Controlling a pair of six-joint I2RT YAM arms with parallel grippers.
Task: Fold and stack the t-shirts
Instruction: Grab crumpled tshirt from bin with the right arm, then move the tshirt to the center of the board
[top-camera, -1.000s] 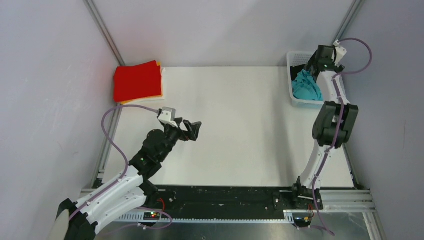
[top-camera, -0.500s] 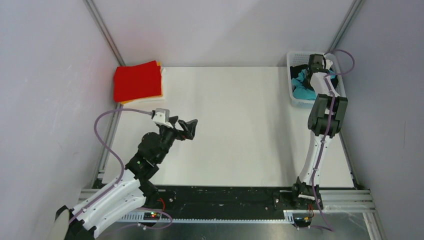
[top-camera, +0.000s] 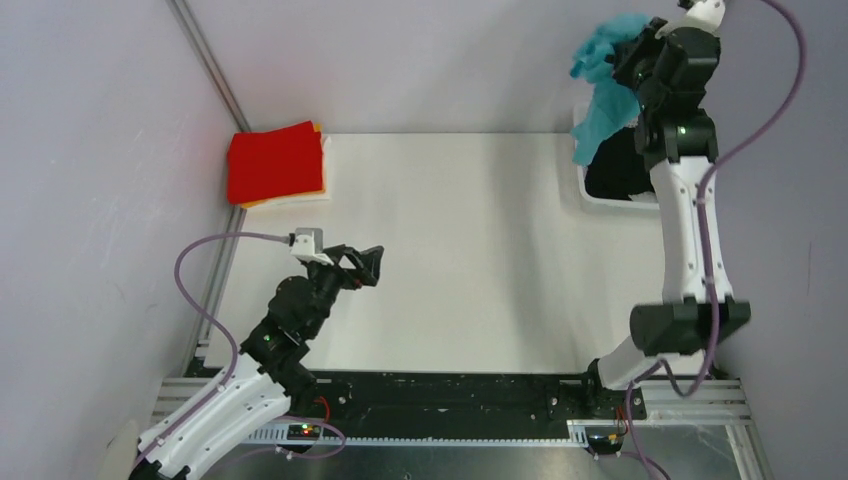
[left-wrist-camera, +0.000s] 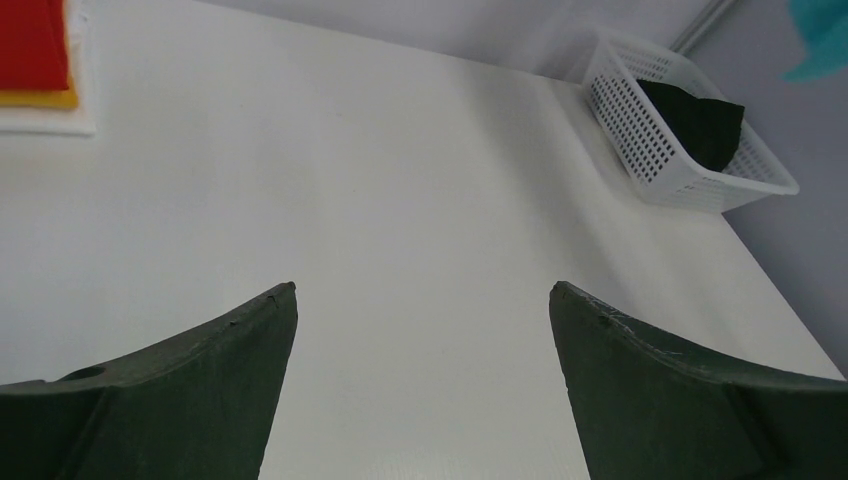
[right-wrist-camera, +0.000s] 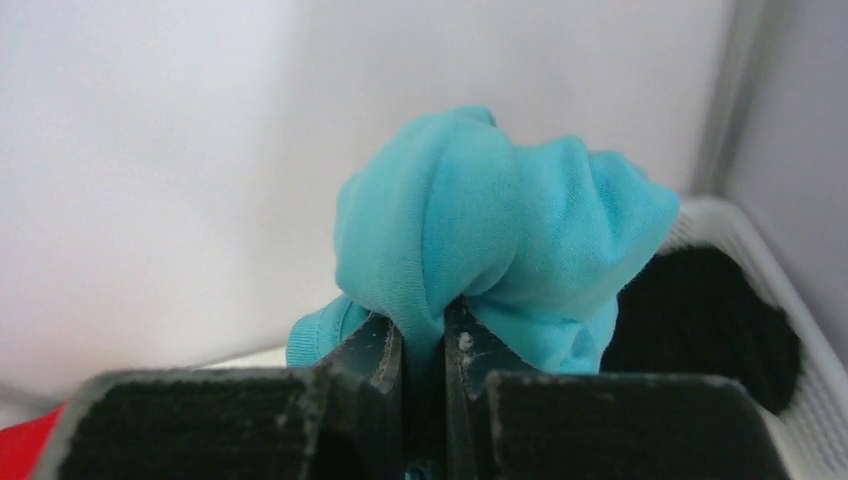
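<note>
My right gripper is raised high above the white lattice basket at the far right, shut on a bunched fold of the turquoise-blue t-shirt. In the right wrist view the turquoise-blue t-shirt bulges out of my right gripper. A black t-shirt stays in the basket. A folded red t-shirt tops a stack at the far left, with orange and white edges under it. My left gripper stands open over bare table; the left wrist view shows nothing between its fingers.
The basket with the black t-shirt sits against the right wall. Metal frame posts run up both back corners. The white table lies between the stack and the basket.
My right gripper dropped into the basket, shut on the turquoise-blue t-shirt, and lifted it well above the basket. The left arm drew back slightly toward the left, still open.
</note>
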